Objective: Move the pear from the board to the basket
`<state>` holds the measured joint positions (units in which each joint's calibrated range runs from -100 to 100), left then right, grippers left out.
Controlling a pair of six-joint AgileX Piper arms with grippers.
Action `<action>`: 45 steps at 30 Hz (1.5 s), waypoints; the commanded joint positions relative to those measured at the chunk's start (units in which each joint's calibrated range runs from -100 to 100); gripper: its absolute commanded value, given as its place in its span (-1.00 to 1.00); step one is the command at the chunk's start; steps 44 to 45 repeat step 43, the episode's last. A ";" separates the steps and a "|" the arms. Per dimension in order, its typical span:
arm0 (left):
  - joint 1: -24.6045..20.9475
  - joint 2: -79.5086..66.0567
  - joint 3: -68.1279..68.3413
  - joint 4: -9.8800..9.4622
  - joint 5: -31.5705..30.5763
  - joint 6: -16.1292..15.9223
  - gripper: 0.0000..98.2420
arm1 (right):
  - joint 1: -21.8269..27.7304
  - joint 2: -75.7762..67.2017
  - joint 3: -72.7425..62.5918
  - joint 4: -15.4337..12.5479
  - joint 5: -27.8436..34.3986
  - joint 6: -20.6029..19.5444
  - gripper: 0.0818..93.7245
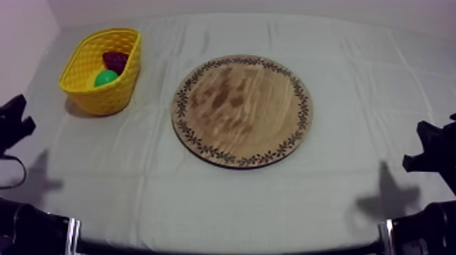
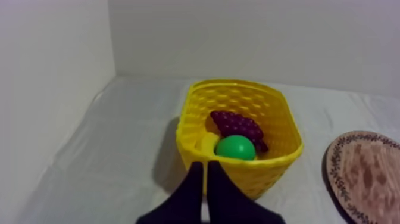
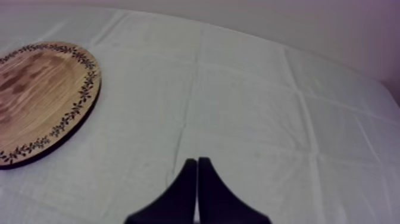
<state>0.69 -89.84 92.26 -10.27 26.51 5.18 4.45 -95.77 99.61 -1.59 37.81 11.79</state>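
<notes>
The yellow basket (image 1: 102,95) stands at the table's far left. Inside it lie a green pear (image 1: 105,78) and a dark purple bunch of grapes (image 1: 115,61). The round wooden board (image 1: 241,112) with its patterned rim lies mid-table with nothing on it. My left gripper (image 2: 204,170) is shut on nothing, raised and just in front of the basket (image 2: 238,179), facing the pear (image 2: 235,147) and grapes (image 2: 238,125). My right gripper (image 3: 197,164) is also shut on nothing, over bare cloth to the right of the board (image 3: 41,95).
Both arms sit at the table's sides, the left arm (image 1: 13,122) and the right arm (image 1: 431,146). A wall runs close behind and to the left of the basket. Grey-white cloth stretches between board and table edges.
</notes>
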 commanded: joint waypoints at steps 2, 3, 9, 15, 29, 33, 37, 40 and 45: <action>0.18 -3.73 4.75 0.42 -0.37 -0.54 -1.00 | 0.00 0.01 0.05 0.00 0.01 0.01 -0.99; 0.23 -4.36 5.41 1.13 -0.43 -1.25 -1.00 | 0.00 0.01 0.05 0.00 0.01 0.01 -0.99; 0.55 -6.88 7.33 4.68 -0.11 -4.78 -1.00 | 0.00 0.01 0.05 0.00 0.01 0.01 -0.99; 0.21 -9.40 7.59 6.68 2.19 -6.56 -1.00 | 0.02 0.01 0.05 0.00 0.01 0.01 -0.99; -0.07 -9.90 7.63 7.16 2.60 -5.78 -1.00 | 0.07 0.01 0.05 0.00 0.01 0.01 -0.99; -0.08 -9.90 7.63 7.33 3.06 -5.64 -1.00 | 0.07 0.01 0.05 0.00 0.01 0.01 -0.99; -0.08 -9.90 7.63 7.62 3.75 -5.35 -1.00 | 0.07 0.01 0.05 0.00 0.01 0.01 -0.99; -0.11 -9.90 7.63 7.68 3.89 -5.46 -1.00 | 0.07 0.01 0.05 0.00 0.01 0.01 -0.99; -0.16 -9.90 7.63 7.70 3.94 -5.78 -1.00 | 0.07 0.01 0.05 0.00 0.01 0.01 -0.99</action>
